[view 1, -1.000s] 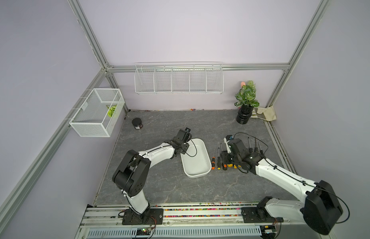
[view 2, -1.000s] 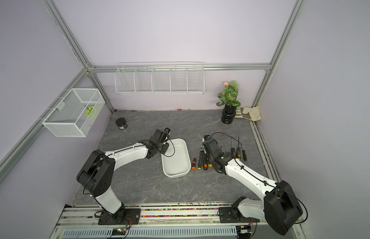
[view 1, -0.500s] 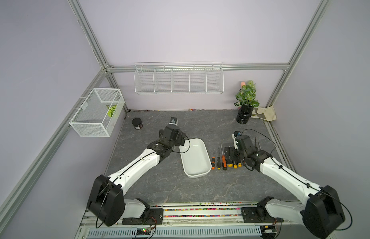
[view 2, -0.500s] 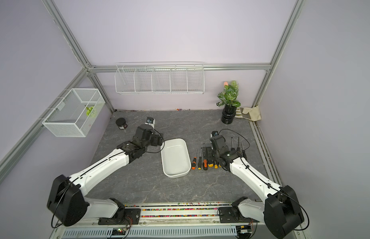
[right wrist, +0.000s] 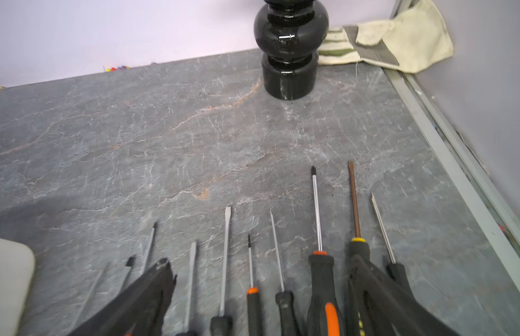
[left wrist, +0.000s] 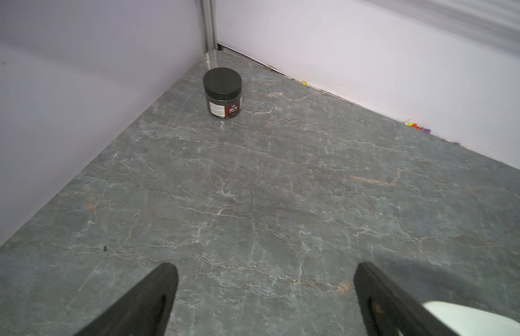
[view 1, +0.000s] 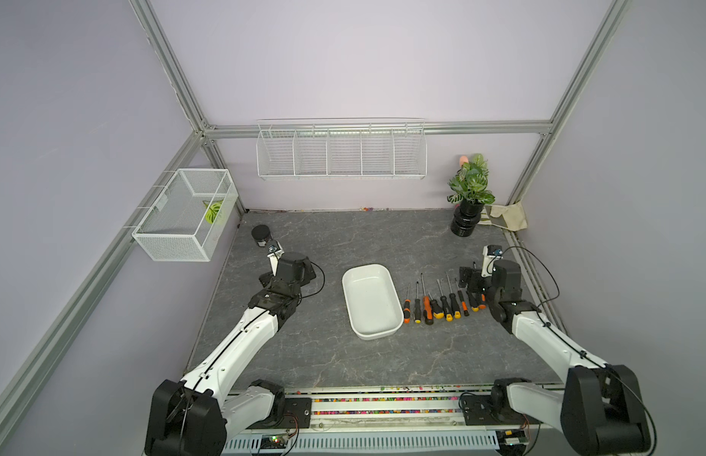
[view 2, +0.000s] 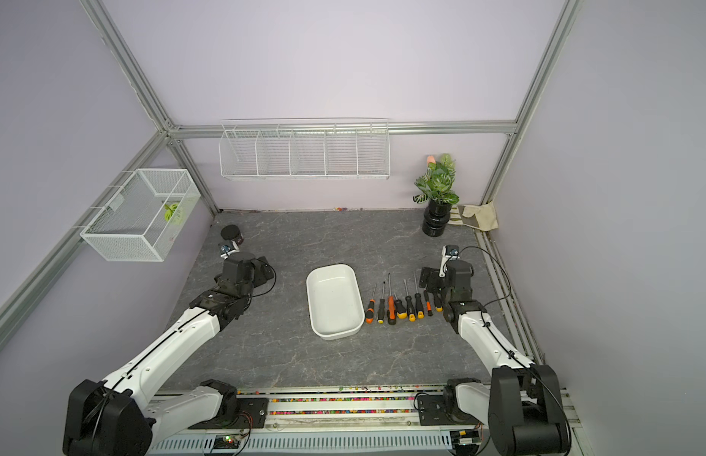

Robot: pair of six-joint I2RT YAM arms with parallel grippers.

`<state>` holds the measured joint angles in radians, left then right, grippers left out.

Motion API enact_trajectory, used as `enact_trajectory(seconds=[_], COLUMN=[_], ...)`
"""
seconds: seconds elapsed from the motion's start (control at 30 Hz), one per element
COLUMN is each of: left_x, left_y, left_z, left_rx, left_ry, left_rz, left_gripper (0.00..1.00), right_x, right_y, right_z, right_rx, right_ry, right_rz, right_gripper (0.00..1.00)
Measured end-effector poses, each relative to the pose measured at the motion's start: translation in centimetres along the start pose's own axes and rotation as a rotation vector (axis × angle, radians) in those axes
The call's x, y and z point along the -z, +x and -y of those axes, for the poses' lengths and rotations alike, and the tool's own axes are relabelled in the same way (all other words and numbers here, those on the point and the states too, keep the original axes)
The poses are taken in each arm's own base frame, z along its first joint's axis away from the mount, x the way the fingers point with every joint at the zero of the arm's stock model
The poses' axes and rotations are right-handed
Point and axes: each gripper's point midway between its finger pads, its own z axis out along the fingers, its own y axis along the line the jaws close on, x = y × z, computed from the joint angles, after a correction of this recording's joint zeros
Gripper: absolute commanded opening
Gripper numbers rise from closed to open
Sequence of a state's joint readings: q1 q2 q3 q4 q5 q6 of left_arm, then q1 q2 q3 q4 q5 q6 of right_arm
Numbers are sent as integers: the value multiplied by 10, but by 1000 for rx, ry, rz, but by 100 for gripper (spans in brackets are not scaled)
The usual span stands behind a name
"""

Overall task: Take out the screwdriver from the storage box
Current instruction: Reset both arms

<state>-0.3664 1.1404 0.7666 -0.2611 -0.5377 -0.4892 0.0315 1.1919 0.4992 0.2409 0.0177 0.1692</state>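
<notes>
screwdriver row below wide, empty r fingers; storage box near l fingers, also wide, empty

We see a grey marbled tabletop carrying the white storage box mid-frame, screwdrivers in a row just right of it, a black jar upper left, a plant pot and glove upper right.

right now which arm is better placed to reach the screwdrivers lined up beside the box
Right. The open right gripper hangs right over the screwdrivers; the left gripper, also open, is across the empty storage box, facing the jar.
</notes>
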Motion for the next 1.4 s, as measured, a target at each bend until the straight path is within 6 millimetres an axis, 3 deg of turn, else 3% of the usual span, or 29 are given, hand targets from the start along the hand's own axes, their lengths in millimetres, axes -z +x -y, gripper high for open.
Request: enact_trajectory(seconds=[0.13, 0.37, 0.43, 0.57, 0.67, 0.8, 1.0, 1.17, 1.33, 1.4], left_x=[-6, -16, -19, -22, -23, -30, -47, -62, -90, -91], left_y=[-2, 2, 10, 32, 29, 23, 47, 36, 37, 31], left_z=[-9, -19, -22, -32, -33, -44, -58, -44, -72, -70], left_rx=[-13, -67, -93, -182, -222, -198, -211, -236, -171, -157], left_ry=[-73, -125, -123, -96, -75, -81, -61, 21, 17, 39], left_rz=[30, 80, 96, 107, 153, 226, 242, 299, 252, 262], left_gripper=[100, 100, 100, 100, 100, 100, 100, 100, 99, 99], right_x=[-11, -17, -19, -34, -44, -49, -49, -49, -49, -49], right_y=[8, -18, -14, 18, 28, 27, 19, 18, 17, 17], right_z=[-1, -3, -1, 2, 1, 5, 8, 8, 8, 8], right_rx=[24, 75, 78, 98, 123, 124, 125, 125, 126, 126], right_ry=[-49, -69, -67, -65, -75, -50, -33, -28, -25, -22], right_rz=[25, 111, 133, 76, 57, 77, 107, 111, 114, 114], right_gripper=[99, 98, 99, 99, 99, 99, 99, 99, 99, 99])
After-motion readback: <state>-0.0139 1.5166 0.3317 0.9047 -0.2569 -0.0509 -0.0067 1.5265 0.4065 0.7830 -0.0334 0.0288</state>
